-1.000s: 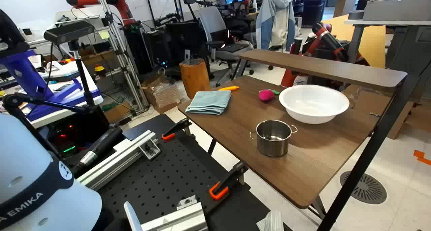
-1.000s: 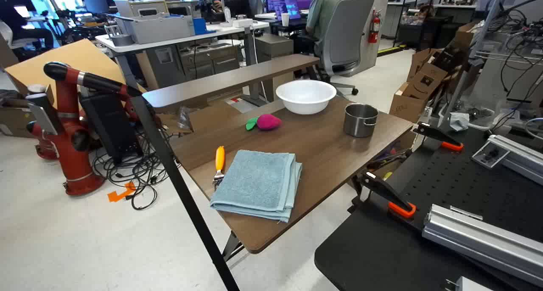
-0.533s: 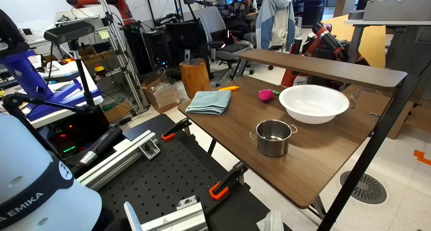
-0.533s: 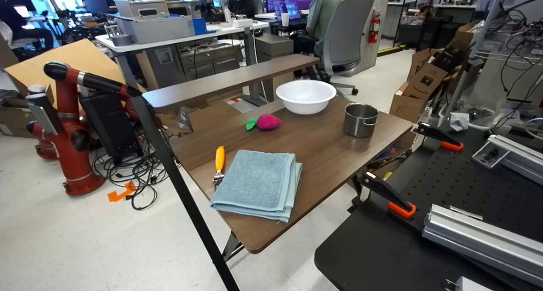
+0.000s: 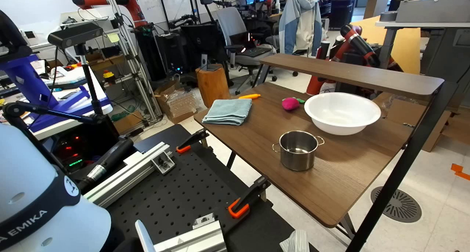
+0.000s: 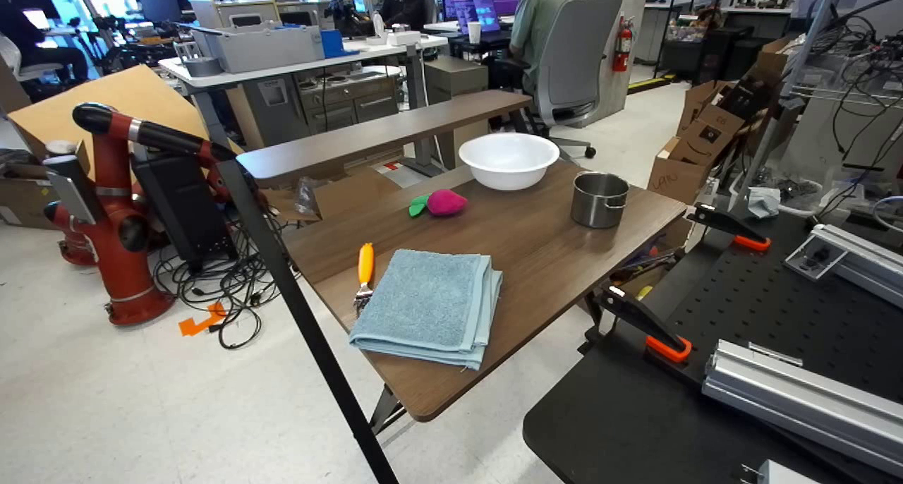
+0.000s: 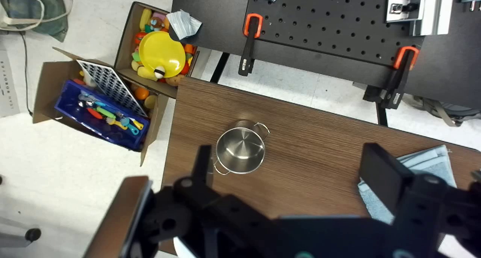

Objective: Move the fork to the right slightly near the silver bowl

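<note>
The fork has an orange handle (image 5: 249,96) and a metal head. It lies on the brown table beside the blue towel; in an exterior view its handle (image 6: 365,264) points away from the towel and its metal end is at the towel's edge, the tip partly hidden. The silver bowl (image 5: 299,151) stands upright at the other end of the table; it also shows in both the exterior view (image 6: 598,200) and the wrist view (image 7: 240,151). My gripper (image 7: 288,147) is open and empty, high above the table. It is outside both exterior views. I cannot make out the fork in the wrist view.
The folded blue towel (image 6: 430,304) lies between the fork and the table's near edge. A pink toy with green leaves (image 6: 446,202) and a wide white bowl (image 5: 342,114) stand farther back. A raised shelf (image 5: 352,74) runs along the table's back. Clamps (image 5: 242,204) edge the black bench.
</note>
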{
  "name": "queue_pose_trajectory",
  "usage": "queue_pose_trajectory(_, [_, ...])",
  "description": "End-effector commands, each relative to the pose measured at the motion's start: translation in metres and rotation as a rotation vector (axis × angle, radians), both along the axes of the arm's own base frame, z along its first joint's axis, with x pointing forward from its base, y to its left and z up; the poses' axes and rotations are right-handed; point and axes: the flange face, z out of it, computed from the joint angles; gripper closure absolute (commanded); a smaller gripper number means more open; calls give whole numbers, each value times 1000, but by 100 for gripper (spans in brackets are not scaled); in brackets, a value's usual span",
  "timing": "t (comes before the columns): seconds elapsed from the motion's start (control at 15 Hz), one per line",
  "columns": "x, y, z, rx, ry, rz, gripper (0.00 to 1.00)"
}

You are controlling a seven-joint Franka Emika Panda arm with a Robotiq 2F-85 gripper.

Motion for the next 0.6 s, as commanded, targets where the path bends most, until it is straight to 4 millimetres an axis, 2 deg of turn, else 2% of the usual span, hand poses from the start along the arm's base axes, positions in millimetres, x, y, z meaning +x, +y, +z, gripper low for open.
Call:
queue_pose_trajectory(0.0, [4,7,-1,70,18,-59,0])
queue_pose_trajectory(0.27, [16,41,-12,219,28,-175,0])
queue_pose_trajectory(0.53, [46,90,-29,295,25,-314,0])
